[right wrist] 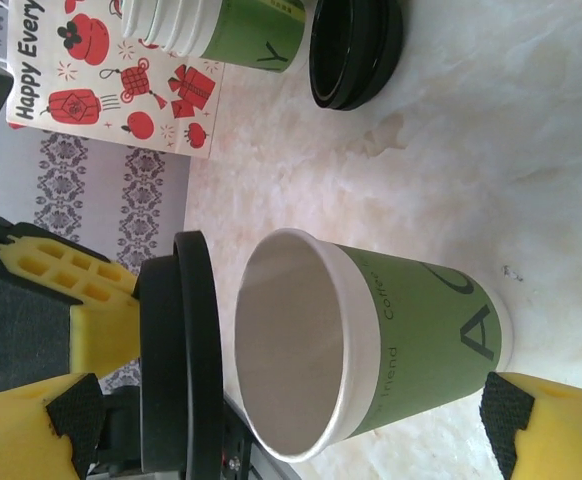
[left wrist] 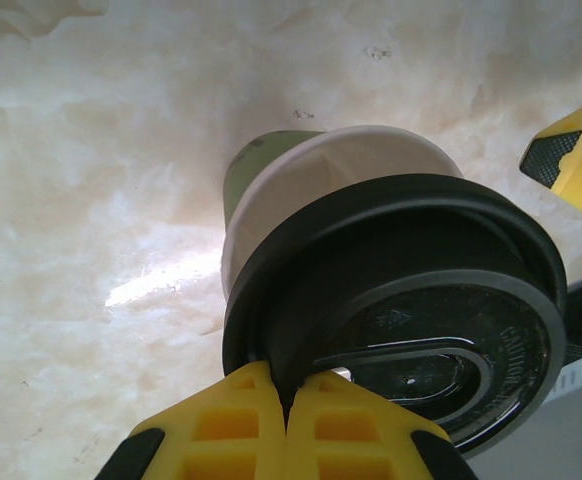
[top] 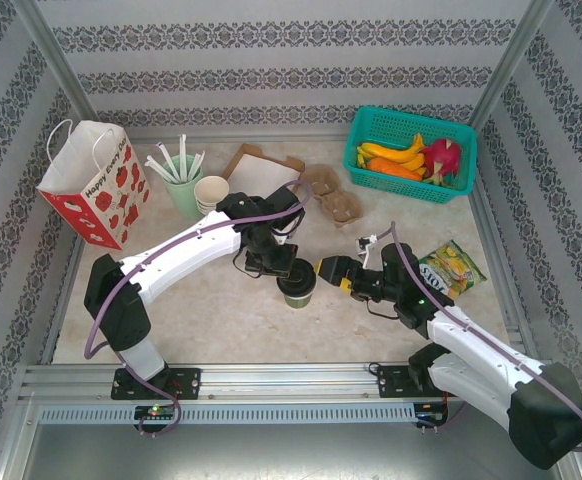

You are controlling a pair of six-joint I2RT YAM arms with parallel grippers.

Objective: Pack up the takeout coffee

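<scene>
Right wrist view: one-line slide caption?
Left end effector holds the black lid beside the open green cup, not yet seated; right end effector open, short of the cup.

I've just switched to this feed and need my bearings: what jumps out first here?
At mid-table the left gripper pinches a black lid by its rim, right beside the mouth of the open green cup, and the lid is not yet seated. The right gripper stands open, with its fingers still short of that cup. Farther back, a red-and-white paper bag stands on the left and a teal basket of fruit sits on the right.
</scene>
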